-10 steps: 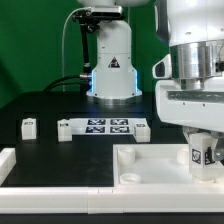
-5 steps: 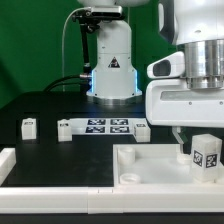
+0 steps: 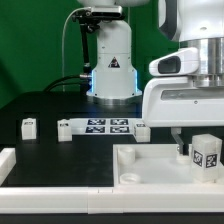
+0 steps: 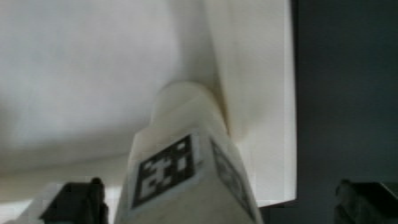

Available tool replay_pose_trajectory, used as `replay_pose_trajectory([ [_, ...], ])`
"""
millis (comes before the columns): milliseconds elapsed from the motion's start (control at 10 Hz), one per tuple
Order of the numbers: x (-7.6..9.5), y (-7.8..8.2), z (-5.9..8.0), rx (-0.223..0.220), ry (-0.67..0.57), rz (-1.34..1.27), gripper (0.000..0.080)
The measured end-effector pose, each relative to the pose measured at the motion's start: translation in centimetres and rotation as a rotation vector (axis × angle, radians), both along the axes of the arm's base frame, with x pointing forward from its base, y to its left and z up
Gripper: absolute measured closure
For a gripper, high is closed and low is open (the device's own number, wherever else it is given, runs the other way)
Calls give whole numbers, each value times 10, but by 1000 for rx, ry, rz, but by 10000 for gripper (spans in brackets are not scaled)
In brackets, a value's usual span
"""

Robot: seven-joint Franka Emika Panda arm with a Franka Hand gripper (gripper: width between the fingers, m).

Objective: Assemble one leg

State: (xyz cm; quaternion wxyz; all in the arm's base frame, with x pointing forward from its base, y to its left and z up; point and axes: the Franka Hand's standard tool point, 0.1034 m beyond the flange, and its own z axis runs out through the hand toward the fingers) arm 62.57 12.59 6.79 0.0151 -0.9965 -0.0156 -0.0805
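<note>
A leg (image 3: pixel 207 155), a small white block with a square tag, stands upright on the large white panel (image 3: pixel 150 165) near its corner at the exterior view's right. My gripper (image 3: pixel 195 148) hangs around the leg's top, with one dark finger (image 3: pixel 182 150) showing beside it. In the wrist view the leg (image 4: pixel 187 165) rises between my gripper's (image 4: pixel 217 205) two dark fingertips (image 4: pixel 75 202), which stand wide apart with a gap on each side. The jaws are open and hold nothing. The socket under the leg is hidden.
The marker board (image 3: pixel 103 126) lies behind the panel. Three more small legs sit near it (image 3: pixel 29 126), (image 3: pixel 64 128), (image 3: pixel 141 129). A white raised rail (image 3: pixel 12 160) lies at the exterior view's left front. The robot base (image 3: pixel 112 70) stands at the back.
The gripper has let go of the leg and risen a little. The leg, earlier covered by the fingers, now stands exposed on the panel. Little has changed in the last half second.
</note>
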Motion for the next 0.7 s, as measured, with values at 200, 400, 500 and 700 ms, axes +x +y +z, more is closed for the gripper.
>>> replay_pose_trajectory([
  [200,1,-3,0,-35,-6,164,150],
  [400,1,-3,0,-30,-5,135,271],
  [500,1,-3,0,-29,-5,132,411],
  [700,1,-3,0,-22,-4,90,511],
])
